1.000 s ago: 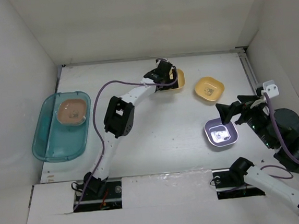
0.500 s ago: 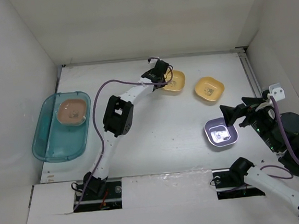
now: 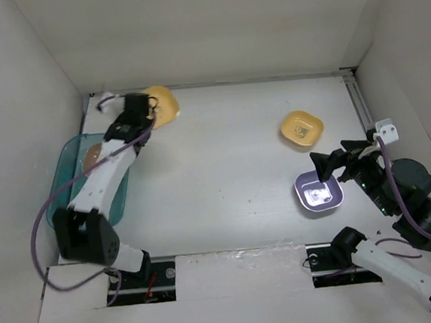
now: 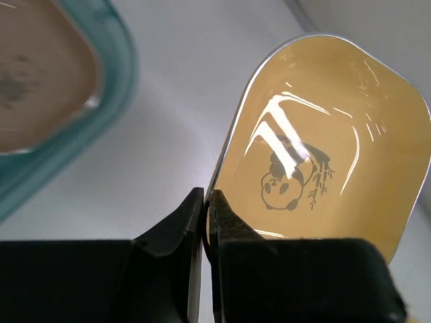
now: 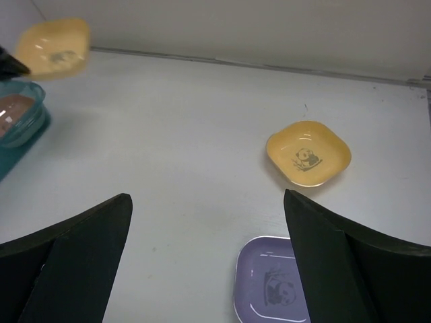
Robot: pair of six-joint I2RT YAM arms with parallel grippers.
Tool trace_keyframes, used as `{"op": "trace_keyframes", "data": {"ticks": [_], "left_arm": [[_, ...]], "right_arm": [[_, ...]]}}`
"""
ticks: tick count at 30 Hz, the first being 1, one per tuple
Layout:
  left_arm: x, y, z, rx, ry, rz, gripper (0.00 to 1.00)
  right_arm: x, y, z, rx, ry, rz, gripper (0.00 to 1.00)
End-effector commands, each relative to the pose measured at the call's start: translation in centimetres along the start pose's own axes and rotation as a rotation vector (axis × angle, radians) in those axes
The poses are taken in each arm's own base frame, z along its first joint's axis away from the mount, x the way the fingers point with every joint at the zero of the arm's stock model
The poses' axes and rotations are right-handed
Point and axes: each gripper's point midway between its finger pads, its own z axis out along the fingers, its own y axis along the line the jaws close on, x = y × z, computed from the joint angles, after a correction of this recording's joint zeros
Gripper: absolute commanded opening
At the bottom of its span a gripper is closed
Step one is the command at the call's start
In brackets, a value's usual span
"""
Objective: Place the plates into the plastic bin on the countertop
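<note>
The right gripper (image 3: 328, 168) hovers with jaws spread wide over the purple rounded-square plate (image 3: 318, 193) near the front of the white countertop (image 3: 224, 168), much as a second ago, and a yellow-orange rounded-square plate (image 3: 301, 129) lies farther back. The left gripper (image 4: 205, 198), open at mid-table a second ago, now pinches the rim of a second yellow-orange plate (image 4: 323, 148). It has swung it, raised and tilted, to the far left corner, just beyond the translucent teal-blue plastic bin (image 3: 60, 201) holding a brown plate (image 4: 34, 74).
</note>
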Motion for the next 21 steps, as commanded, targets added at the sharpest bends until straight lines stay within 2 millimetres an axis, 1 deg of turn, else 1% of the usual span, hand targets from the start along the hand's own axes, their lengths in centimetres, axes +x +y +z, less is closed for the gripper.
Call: {"op": "trace_keyframes", "data": {"ticks": [1,2,3,4,5,6,7,10,11,12,14,15,16,17,18,19,21], "left_arm": [[-3.8,8.5,-2.0,-0.162,-0.125,-0.292,0.00],[-4.1,10.4,-2.0,-0.189,-0.130,-0.345,0.00],[-5.3,11.8,-2.9,-0.175,-0.161,-0.433,0.00],[-4.9,15.6,-2.1,-0.246,-0.161,-0.498,0.00],[-5.6,16.5,-2.1,-0.245,-0.195,-0.544,0.00],[-5.8,17.3,-2.1,-0.241,-0.207,-0.578,0.00],[-6.5,18.3,-2.4,-0.241,-0.243,-0.633,0.00],[-5.8,19.8,-2.0,-0.314,-0.271,-0.695,0.00],[-6.4,20.4,-2.0,-0.340,-0.300,-0.739,0.00],[-6.2,20.4,-1.8,-0.347,-0.296,-0.736,0.00],[-6.7,20.3,-1.0,-0.353,-0.316,-0.736,0.00],[-7.3,20.5,-0.7,-0.358,-0.329,-0.756,0.00],[-7.4,20.2,-0.3,-0.352,-0.318,-0.750,0.00],[-7.2,20.5,0.6,-0.377,-0.311,-0.755,0.00],[-7.4,20.3,0.7,-0.384,-0.307,-0.763,0.00],[-7.3,21.0,1.0,-0.415,-0.311,-0.758,0.00],[-7.0,21.3,1.4,-0.432,-0.314,-0.770,0.00]], "right_arm": [[-0.8,1.2,1.0,-0.052,-0.037,0.003,1.00],[-1.1,1.5,1.0,-0.063,-0.048,0.007,1.00],[-1.3,1.5,1.1,-0.064,-0.056,0.009,1.00],[-1.3,1.7,1.0,-0.078,-0.055,0.009,1.00],[-1.3,1.9,1.0,-0.090,-0.053,0.008,1.00],[-1.3,1.9,1.0,-0.090,-0.053,0.008,1.00],[-1.3,1.9,1.0,-0.090,-0.053,0.008,1.00],[-1.5,2.3,1.0,-0.112,-0.060,-0.001,1.00],[-1.4,2.7,0.9,-0.136,-0.057,-0.001,1.00],[-1.6,3.0,0.9,-0.148,-0.064,0.000,1.00],[-1.7,3.3,0.6,-0.172,-0.071,-0.007,1.00],[-1.7,3.5,0.6,-0.184,-0.070,-0.008,1.00],[-1.9,3.4,0.3,-0.185,-0.080,-0.006,1.00],[-1.7,3.4,0.3,-0.184,-0.072,-0.008,1.00],[-1.3,3.4,0.4,-0.183,-0.063,-0.010,1.00],[-1.3,3.4,0.4,-0.183,-0.063,-0.010,1.00],[-1.2,3.2,0.2,-0.183,-0.063,-0.019,1.00]]}}
